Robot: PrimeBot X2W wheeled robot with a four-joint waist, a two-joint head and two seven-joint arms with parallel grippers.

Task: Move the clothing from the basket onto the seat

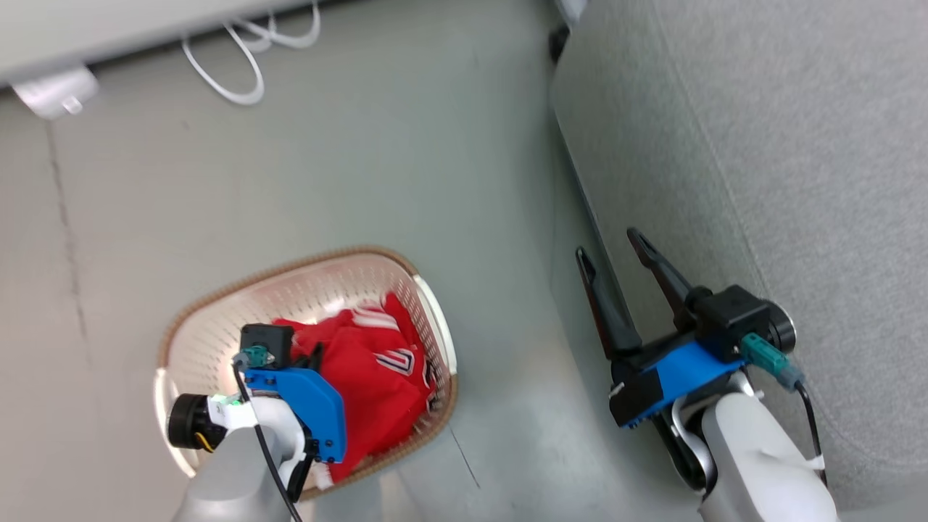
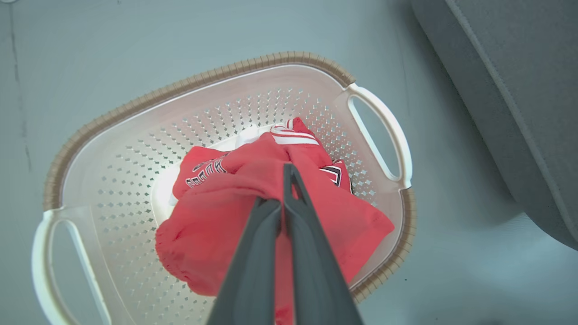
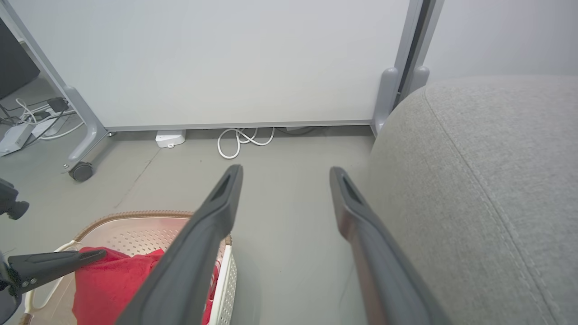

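Note:
The cream perforated basket (image 1: 290, 268) stands on the floor at the lower left, red clothing (image 1: 370, 362) with white trim and black lettering piled inside it. In the left wrist view my left gripper (image 2: 277, 189) is shut on a bunched fold of the red clothing (image 2: 212, 216), above the basket (image 2: 135, 104). My right gripper (image 1: 609, 245) hangs open and empty between the basket and the grey seat (image 1: 797, 145). Its spread fingers (image 3: 216, 212) show in the right wrist view, with the seat (image 3: 487, 180) beside them on the right and the basket (image 3: 135, 215) at the lower left.
White cables (image 1: 239, 72) and a white adapter (image 1: 54, 90) lie on the floor by a pale partition. The partition's castor (image 3: 81, 171) stands at the far left. Bare grey floor (image 1: 435, 181) runs between basket and seat.

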